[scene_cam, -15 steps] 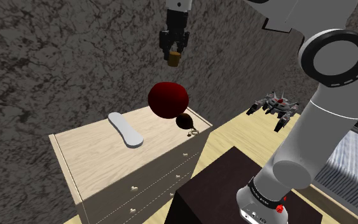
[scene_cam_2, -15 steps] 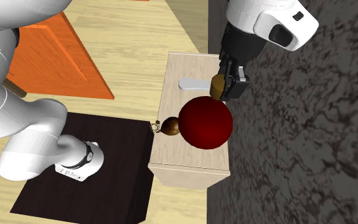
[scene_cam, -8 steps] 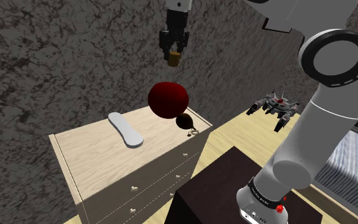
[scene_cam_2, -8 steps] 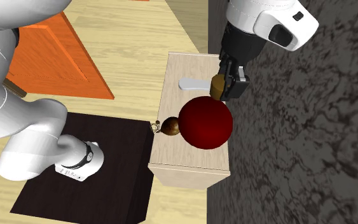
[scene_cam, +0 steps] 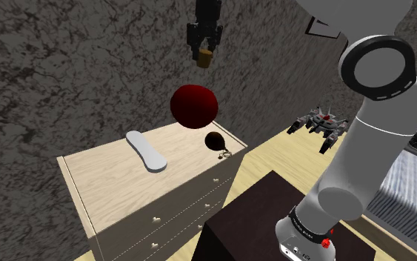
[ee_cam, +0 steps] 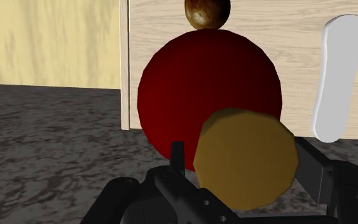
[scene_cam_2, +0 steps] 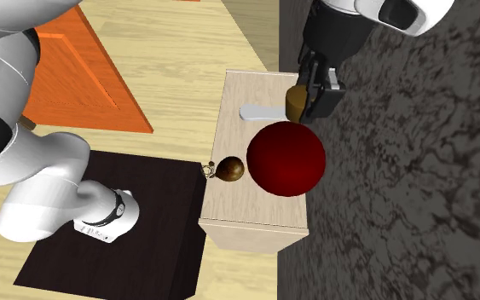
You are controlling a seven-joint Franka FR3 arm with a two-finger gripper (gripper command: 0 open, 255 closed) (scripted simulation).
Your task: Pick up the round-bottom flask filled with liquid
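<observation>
The round-bottom flask has a dark red bulb (scene_cam: 193, 105) and a tan stopper (scene_cam: 205, 57). It hangs in the air above the pale wooden dresser (scene_cam: 118, 194), clear of the top. My black gripper (scene_cam: 205, 52) is shut on the flask at the stopper end, high against the dark wall. In the second exterior view the gripper (scene_cam_2: 309, 94) clasps the stopper (scene_cam_2: 295, 103) above the bulb (scene_cam_2: 286, 158). The wrist view looks down past the stopper (ee_cam: 245, 159), clasped between the black fingers (ee_cam: 178, 156), to the bulb (ee_cam: 203, 83) and the dresser top (ee_cam: 285, 25).
A small brown ball with a ring (scene_cam: 215, 141) and a long white object (scene_cam: 146, 150) lie on the dresser. A toy spaceship (scene_cam: 320, 124) sits near the wall. The dark stand (scene_cam: 251, 215) is in front, and an orange panel (scene_cam_2: 67, 77) lies on the floor.
The gripper has risen with the flask; the bulb now hangs higher and clear of the brown ball. The things on the dresser have not moved.
</observation>
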